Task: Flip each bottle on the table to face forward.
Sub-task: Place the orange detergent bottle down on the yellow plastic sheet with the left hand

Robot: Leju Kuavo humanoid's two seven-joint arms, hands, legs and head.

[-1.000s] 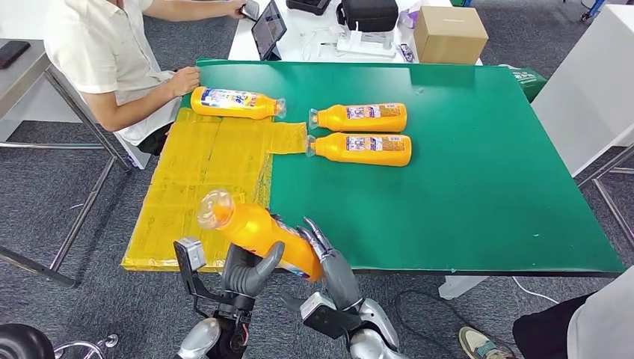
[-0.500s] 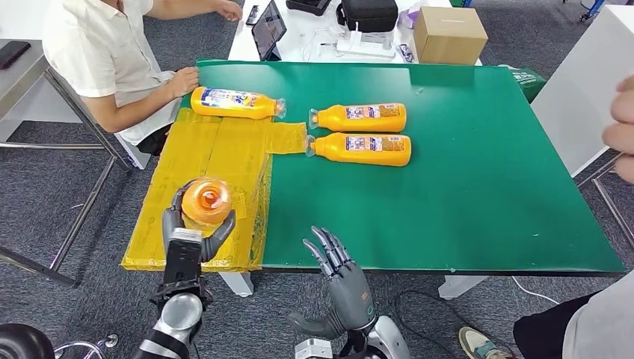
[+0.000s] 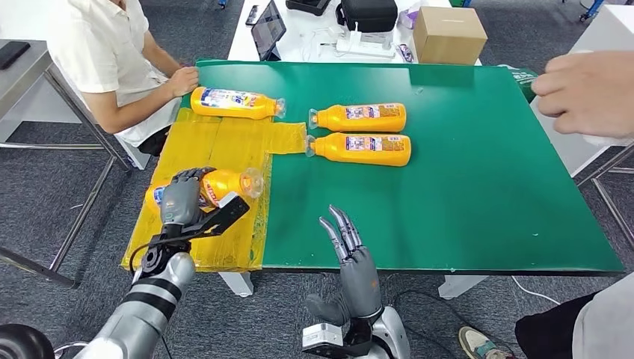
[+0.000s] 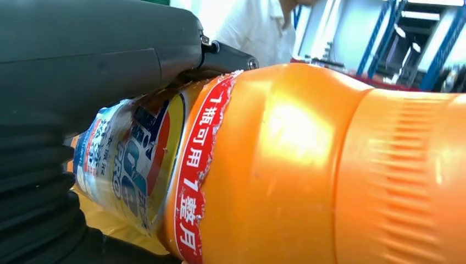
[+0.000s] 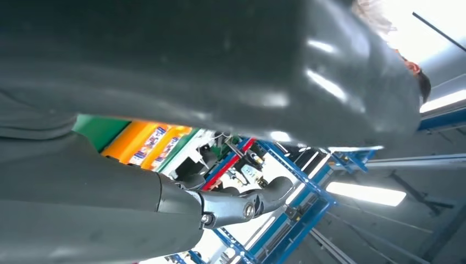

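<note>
Left hand (image 3: pixel 183 200) with fingers wrapped around an orange bottle (image 3: pixel 224 183) held above yellow sheet (image 3: pixel 217 149), right hand (image 3: pixel 351 258) empty, fingers straight and slightly apart, at the green table (image 3: pixel 463 187) edge

An orange bottle (image 3: pixel 224 184) is gripped by the left hand (image 3: pixel 182 200) over the yellow mat (image 3: pixel 217 149) at eight o'clock. The right hand (image 3: pixel 351 258) is held open at six o'clock, at the green table (image 3: pixel 463 187) edge. Three bottles (image 3: pixel 359 133) are laid near twelve o'clock.
</note>
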